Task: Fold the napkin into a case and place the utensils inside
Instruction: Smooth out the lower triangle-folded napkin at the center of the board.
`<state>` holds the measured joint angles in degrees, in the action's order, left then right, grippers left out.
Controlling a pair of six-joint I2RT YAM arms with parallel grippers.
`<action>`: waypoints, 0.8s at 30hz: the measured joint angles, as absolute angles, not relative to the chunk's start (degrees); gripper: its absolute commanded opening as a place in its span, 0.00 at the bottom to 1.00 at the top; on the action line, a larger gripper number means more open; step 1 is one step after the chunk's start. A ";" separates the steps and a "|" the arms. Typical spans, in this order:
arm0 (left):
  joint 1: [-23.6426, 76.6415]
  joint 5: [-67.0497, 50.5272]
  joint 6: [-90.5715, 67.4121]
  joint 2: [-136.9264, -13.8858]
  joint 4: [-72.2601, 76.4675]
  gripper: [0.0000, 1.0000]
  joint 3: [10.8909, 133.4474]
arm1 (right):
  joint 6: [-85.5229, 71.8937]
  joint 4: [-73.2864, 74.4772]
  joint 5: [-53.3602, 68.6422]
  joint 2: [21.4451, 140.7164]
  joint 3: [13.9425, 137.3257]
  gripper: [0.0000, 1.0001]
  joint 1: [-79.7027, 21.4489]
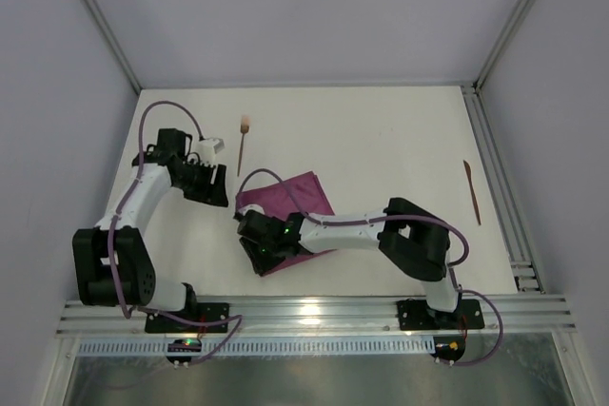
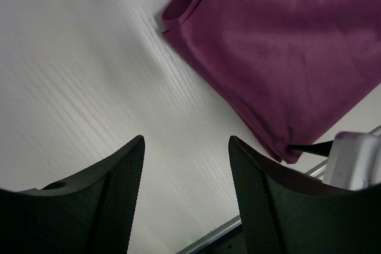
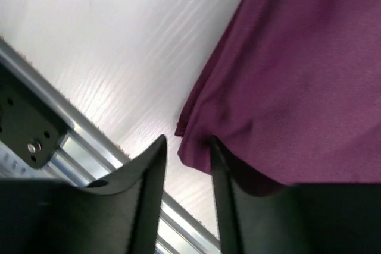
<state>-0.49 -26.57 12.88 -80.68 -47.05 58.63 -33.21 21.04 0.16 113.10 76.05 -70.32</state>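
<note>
Though partly hidden, right tool [image 3: 186, 142] seemingly straddles napkin [image 3: 297, 75].

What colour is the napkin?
The napkin is plain deep magenta-purple, with no pattern; the left wrist view shows it best.

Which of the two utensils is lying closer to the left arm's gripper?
The fork with the pale head, just past the left gripper; the other utensil lies far off on the right side.

Bare table [image 1: 400, 140] lies open beyond and right of the napkin [image 1: 309, 197], whose near part the right arm [image 1: 344, 223] covers, with the fork [image 1: 243, 147] and other utensil [image 1: 472, 192] well clear.
</note>
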 measured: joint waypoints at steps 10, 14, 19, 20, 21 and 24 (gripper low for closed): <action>2.61 -21.65 11.64 -84.71 -46.33 0.65 58.52 | -28.75 24.16 0.34 95.94 71.68 0.61 -63.31; 6.09 -21.08 10.44 -87.83 -45.54 0.67 58.54 | -28.42 21.02 -1.04 87.79 65.06 0.59 -53.21; 6.94 -20.84 7.86 -93.71 -43.70 0.67 59.22 | -27.64 20.71 -2.17 88.62 55.70 0.45 -45.47; 7.03 -20.75 7.38 -95.09 -43.20 0.67 59.77 | -27.55 20.73 -2.26 89.06 54.06 0.44 -44.84; 7.11 -20.75 6.83 -96.31 -42.65 0.67 60.31 | -27.53 20.86 -2.26 89.32 52.80 0.43 -44.60; 7.25 -20.75 5.50 -99.35 -41.12 0.66 62.13 | -27.66 20.73 -2.17 89.41 49.89 0.39 -44.62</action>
